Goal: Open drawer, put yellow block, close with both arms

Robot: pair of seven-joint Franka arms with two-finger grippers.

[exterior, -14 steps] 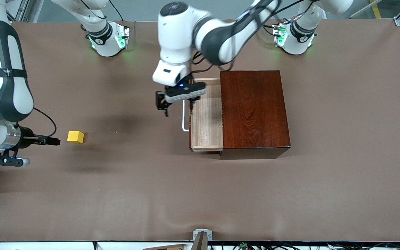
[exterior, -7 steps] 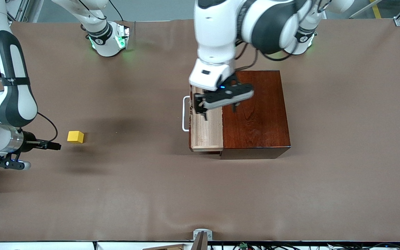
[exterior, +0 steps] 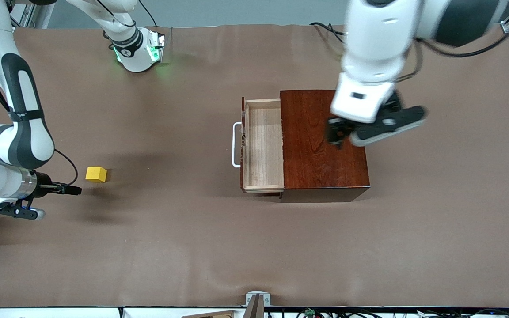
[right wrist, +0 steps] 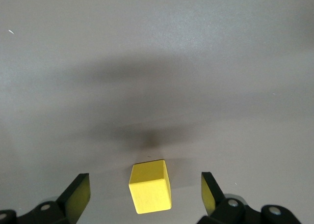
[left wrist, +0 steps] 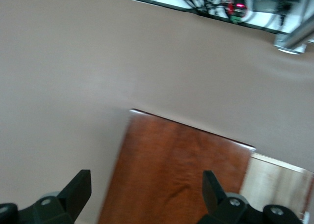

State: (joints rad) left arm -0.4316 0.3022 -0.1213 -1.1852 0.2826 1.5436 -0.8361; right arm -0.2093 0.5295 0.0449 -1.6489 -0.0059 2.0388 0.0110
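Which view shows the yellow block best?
Right wrist view: the yellow block is large and sharp, lying on the table between the open right gripper's fingers, untouched. Front view shows the block small, beside that gripper, toward the right arm's end. Left wrist view misses it.

White jointed arms (exterior: 13, 145) with black sections, black cables, green-lit bases (exterior: 137, 51).

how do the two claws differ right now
The left claw hangs over the glossy dark mahogany box, away from the pulled-out pale-wood drawer; the right claw sits low beside the small yellow cube. In the wrist views, the left frames table, box top and part of the drawer, the right frames the cube. Both stand open, holding nothing.
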